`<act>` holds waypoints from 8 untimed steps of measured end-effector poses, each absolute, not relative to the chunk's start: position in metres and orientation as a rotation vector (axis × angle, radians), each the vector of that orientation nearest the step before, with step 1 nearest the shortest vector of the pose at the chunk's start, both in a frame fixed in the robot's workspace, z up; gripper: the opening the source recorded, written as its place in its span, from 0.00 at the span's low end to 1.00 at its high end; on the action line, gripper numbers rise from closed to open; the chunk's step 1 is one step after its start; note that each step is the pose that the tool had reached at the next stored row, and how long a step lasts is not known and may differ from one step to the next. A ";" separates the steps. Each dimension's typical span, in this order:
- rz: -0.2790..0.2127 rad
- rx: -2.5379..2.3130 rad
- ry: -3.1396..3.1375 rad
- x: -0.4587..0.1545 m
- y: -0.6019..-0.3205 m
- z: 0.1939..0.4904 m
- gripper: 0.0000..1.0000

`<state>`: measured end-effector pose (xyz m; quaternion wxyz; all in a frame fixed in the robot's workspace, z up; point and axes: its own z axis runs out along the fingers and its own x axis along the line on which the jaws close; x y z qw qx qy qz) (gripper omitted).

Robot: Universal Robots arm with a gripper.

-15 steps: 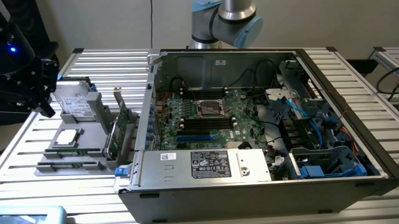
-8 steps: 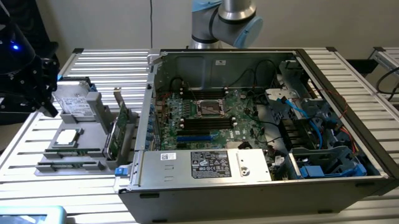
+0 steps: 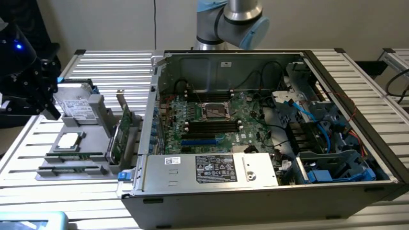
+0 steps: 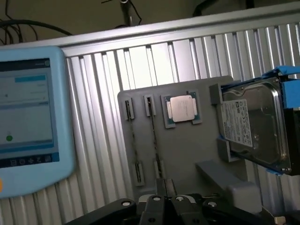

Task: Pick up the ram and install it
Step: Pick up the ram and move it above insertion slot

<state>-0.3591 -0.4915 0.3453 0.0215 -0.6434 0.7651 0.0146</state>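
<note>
Two ram sticks stand on edge in holders on a grey tray (image 3: pixel 96 139) at the exterior view's left, beside the open computer case (image 3: pixel 255 191). One ram stick (image 3: pixel 75 155) (image 4: pixel 153 136) lies next to the other (image 3: pixel 69 168) (image 4: pixel 131 136). My gripper (image 3: pixel 51 113) (image 4: pixel 165 188) hangs above the tray near the hard drive (image 3: pixel 78 106) (image 4: pixel 253 123). Its fingers are shut together with nothing between them, and it is apart from the ram. Inside the case, the motherboard (image 3: pixel 204 120) shows long black memory slots (image 3: pixel 211 126).
A CPU (image 3: pixel 68 140) (image 4: pixel 183 108) lies on the tray, and a tall green expansion card (image 3: pixel 125 129) stands at its case-side edge. A blue-framed tablet (image 4: pixel 28 112) (image 3: pixel 32 221) lies on the slatted table (image 3: pixel 108 62). Cables and drive cages crowd the case's right.
</note>
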 end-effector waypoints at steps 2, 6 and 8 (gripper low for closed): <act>0.046 -2.033 2.338 -0.359 -0.491 0.345 0.11; 0.048 -2.107 2.273 -0.359 -0.491 0.345 0.11; 0.048 -2.129 2.252 -0.359 -0.491 0.345 0.11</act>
